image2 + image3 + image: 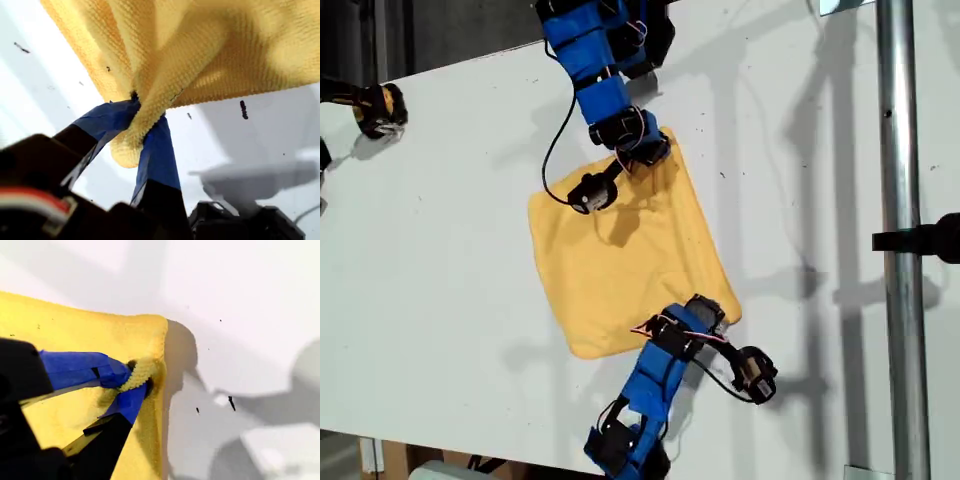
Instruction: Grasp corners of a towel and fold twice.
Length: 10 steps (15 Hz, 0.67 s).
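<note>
The yellow-orange towel (620,250) lies spread on the white table (440,250), near the middle of the exterior view. My first gripper (648,152) comes in from the exterior view's top and is shut on the towel's upper corner (131,150). There the cloth (200,50) bunches between the blue fingers (107,120) and rises off the table. My second gripper (712,312) reaches in from the exterior view's bottom. It is shut on the hem (142,371) by the towel's lower right corner (159,322), with the cloth (75,335) bunched between its fingers.
A metal pole (895,200) with a black clamp (920,240) stands at the exterior view's right. A black and yellow object (380,108) sits at that view's upper left. The table's front edge runs along that view's bottom left.
</note>
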Each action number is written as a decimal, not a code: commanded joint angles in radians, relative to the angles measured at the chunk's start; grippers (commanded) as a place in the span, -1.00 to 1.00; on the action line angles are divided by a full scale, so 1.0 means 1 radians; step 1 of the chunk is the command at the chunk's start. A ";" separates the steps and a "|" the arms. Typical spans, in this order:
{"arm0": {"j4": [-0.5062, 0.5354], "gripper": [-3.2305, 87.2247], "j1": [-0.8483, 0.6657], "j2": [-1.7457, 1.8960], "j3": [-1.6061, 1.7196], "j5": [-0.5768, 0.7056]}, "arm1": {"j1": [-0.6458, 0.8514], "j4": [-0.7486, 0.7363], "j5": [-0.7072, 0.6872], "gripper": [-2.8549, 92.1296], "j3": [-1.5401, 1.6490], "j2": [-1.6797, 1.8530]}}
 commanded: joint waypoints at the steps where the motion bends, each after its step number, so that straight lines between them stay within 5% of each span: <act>1: 0.014 -0.97 -0.002 0.146 -0.003 0.066 | -0.037 0.092 0.006 -0.94 -0.175 0.048; 7: 0.064 -0.97 0.043 0.241 0.000 0.166 | -0.183 0.160 0.000 -0.94 -0.388 0.011; 10: 0.098 -0.97 0.040 0.275 0.020 0.141 | -0.101 0.172 -0.009 -0.94 -0.394 0.040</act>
